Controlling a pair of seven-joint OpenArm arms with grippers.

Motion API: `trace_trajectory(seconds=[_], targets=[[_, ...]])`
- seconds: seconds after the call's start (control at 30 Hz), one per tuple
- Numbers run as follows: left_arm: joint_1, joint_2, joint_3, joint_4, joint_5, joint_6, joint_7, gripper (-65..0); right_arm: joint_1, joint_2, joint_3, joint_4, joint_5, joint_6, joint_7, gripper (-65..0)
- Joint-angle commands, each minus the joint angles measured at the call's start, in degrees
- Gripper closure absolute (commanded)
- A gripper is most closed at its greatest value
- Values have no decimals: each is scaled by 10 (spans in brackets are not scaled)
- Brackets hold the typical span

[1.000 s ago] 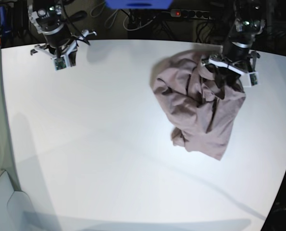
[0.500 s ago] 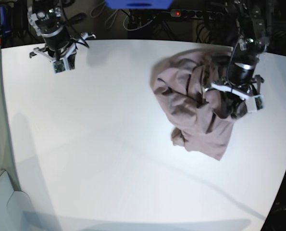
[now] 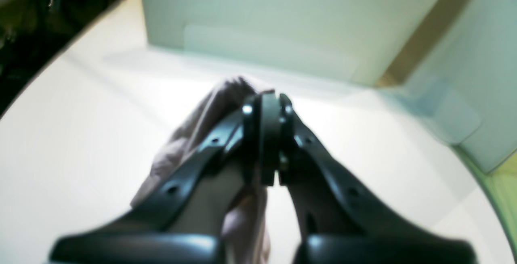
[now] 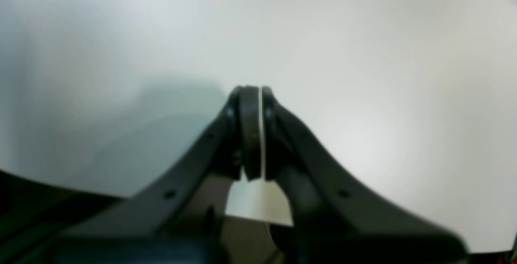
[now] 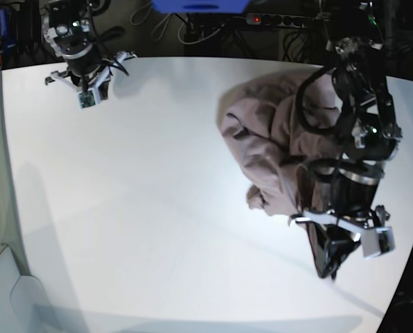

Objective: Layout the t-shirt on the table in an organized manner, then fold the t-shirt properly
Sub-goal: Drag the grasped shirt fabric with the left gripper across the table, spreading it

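Over on the far left of the base view, your right gripper (image 5: 88,82) hangs just above the far-left corner of the table (image 5: 137,208), its arm reaching in from the dark clutter behind the far edge, with the wrist pointing down and slightly toward the near side. Its own camera shows the two black fingers (image 4: 250,130) pressed together with only a hairline between them and nothing caught there; below them is bare white tabletop (image 4: 363,74) and a soft shadow to the left.

Moving right, the t-shirt (image 5: 268,139) lies as a crumpled mauve heap on the far-right part of the table, bunched and creased, with one rounded lobe toward the centre and a narrower end trailing toward the near right.

Further right still, your left arm (image 5: 362,90) stretches from the far edge across the shirt toward the near side, its forearm passing over the cloth and the wrist angled down. The left gripper (image 5: 330,258) sits at the shirt's near-right end, well above the table. From its wrist camera the fingers (image 3: 262,135) are closed tight, and a fold of the mauve fabric (image 3: 194,135) bulges out on their left side and hangs beneath them, so the pinch has hold of the t-shirt. Beyond the fingertips you see white table and a pale, blurred wall-like surface (image 3: 282,26).
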Motion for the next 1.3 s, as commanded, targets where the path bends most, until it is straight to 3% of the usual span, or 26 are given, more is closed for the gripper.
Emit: trace_trajectory(seconds=[0.0,0.17,0.27,0.5,0.63,0.77,0.9,1.0,1.1,1.27], targets=[[-25,-5,8,9,-2,-1,-16,-5,0,2,3,4,-1,2,13,0],[-96,4,83,-5,3,-1,-19,-5,1,1,4,2,-1,2,13,0],[-143,33,131,-63,5,-1,-19,-5,1,1,4,2,-1,2,13,0],[-283,125,175,-308,5,-1,-21,-4,-1,0,4,3,-1,1,13,0],[-350,173,176,-478,5,-1,-72,-13,-4,0,4,2,-1,1,13,0],[-396,184,188,-616,5,-1,-116,-62,-6,-1,4,2,-1,1,10,0],[-416,184,264,-706,4,-1,-162,-205,0,-1,0,4,-1,1,-36,0],[-412,184,301,-713,-1,-1,-184,-279,0,-4,-2,5,-1,1,-38,0],[-378,184,293,-657,-1,-1,-181,-284,9,-11,3,16,-1,1,-44,0],[-274,114,242,-452,-1,-1,-108,-284,9,-12,3,36,-1,1,-44,0]])
